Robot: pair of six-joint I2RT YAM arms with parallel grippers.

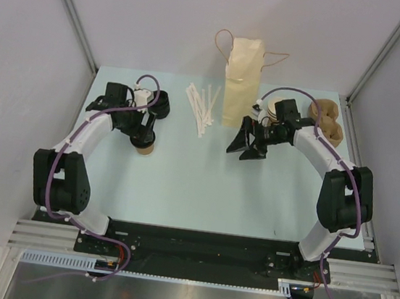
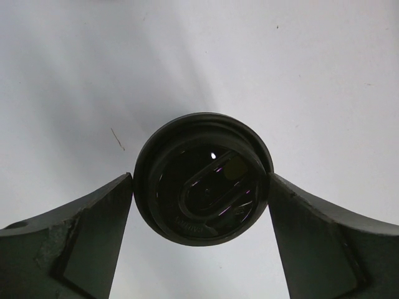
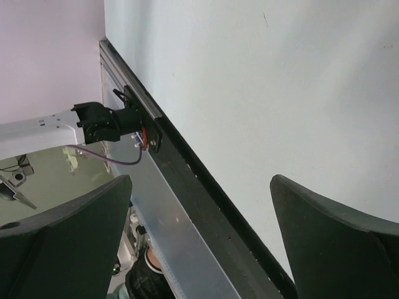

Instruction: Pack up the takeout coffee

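Very little of the packing is done from where I stand. The takeout coffee [image 1: 144, 148], a small tan kraft-paper cup with a round black plastic lid, already has its lid on. It sits on the pale blue-green worktop [image 1: 195, 185], on the left side, and not in the bag. The tall tan paper bag [image 1: 240, 89] with twisted handles stands upright at the far middle of the worktop, well apart from the cup. A loose bundle of thin white sticks [image 1: 201, 107] lies between them.

The left gripper [image 2: 200, 179] hangs straight over the cup with one finger on each side of the lid. The fingers sit so tight to the rim that I cannot tell whether they are pressing on it or only flanking it. The right gripper [image 1: 243, 152] is spread wide and holds nothing. It hovers well above the worktop, just in front of the bag's base.

What is left, as I judge it, is nearly everything: a sure hold on the cup, a lift, a carry to the right past the sticks, and a lowering into the mouth of the bag.

The cup stands upright. Its long axis is vertical, with the lid facing up at the left wrist camera and the base on the worktop. It shows no visible lean to either side.
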